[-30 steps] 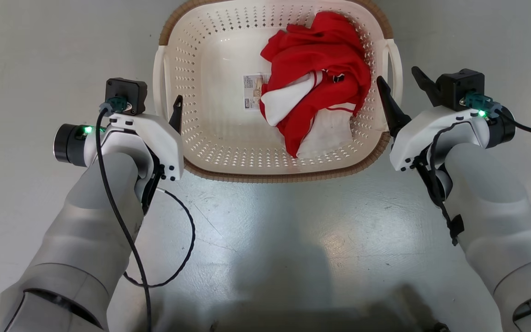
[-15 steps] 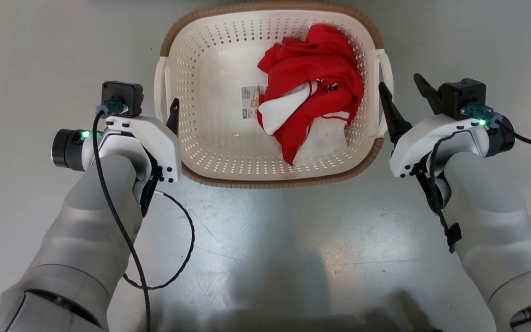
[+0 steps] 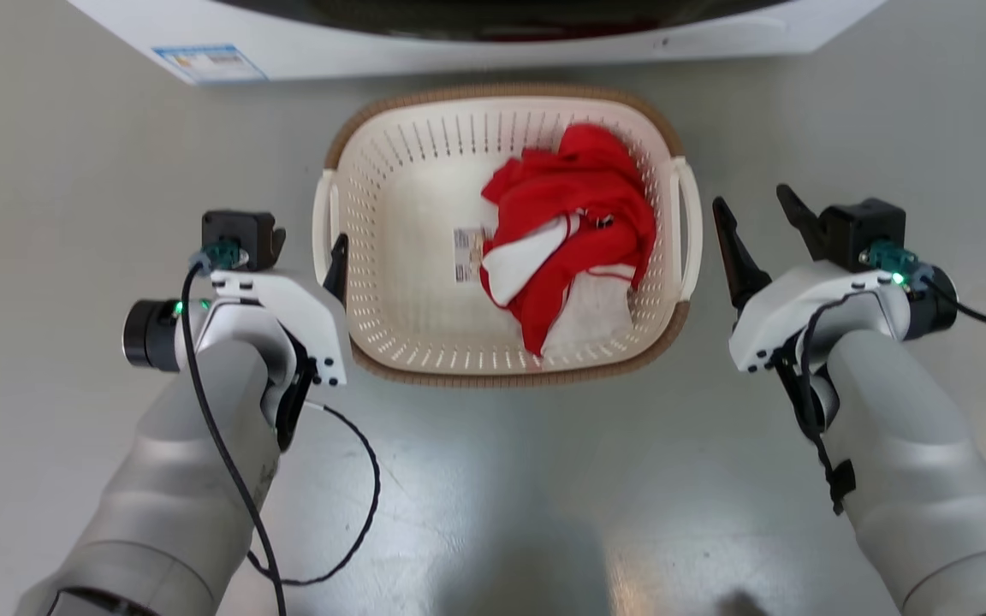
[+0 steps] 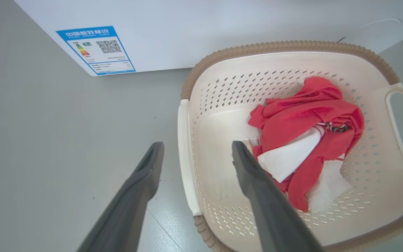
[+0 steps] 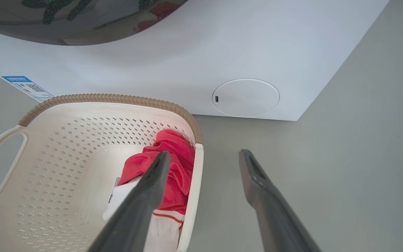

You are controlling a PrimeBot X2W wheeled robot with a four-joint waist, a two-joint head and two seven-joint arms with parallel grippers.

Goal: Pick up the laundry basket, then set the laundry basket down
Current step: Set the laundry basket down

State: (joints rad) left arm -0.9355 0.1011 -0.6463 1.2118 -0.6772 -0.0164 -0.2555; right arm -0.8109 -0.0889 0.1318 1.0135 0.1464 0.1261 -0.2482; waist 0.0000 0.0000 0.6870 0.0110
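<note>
The laundry basket (image 3: 510,376) stands on the floor, cream-white and perforated with a brown rim, and holds red and white clothes (image 3: 570,231). My left gripper (image 3: 309,252) is open at the basket's left handle (image 3: 324,222). In the left wrist view that handle (image 4: 185,157) runs below the gap of the open left gripper (image 4: 197,145), untouched. My right gripper (image 3: 751,198) is open just right of the right handle (image 3: 688,222). Seen from the right wrist, the right gripper (image 5: 205,153) straddles the handle (image 5: 192,189) from above, with the basket (image 5: 117,98) to its left.
A large white washing machine (image 3: 459,34) stands right behind the basket, with a blue energy label (image 4: 94,49) at its lower corner. Grey floor (image 3: 510,496) spreads on both sides and in front of the basket.
The head camera has risen, so the basket looks smaller and the washing machine has come into view. Both grippers remain open and now stand a little farther from the handles.
</note>
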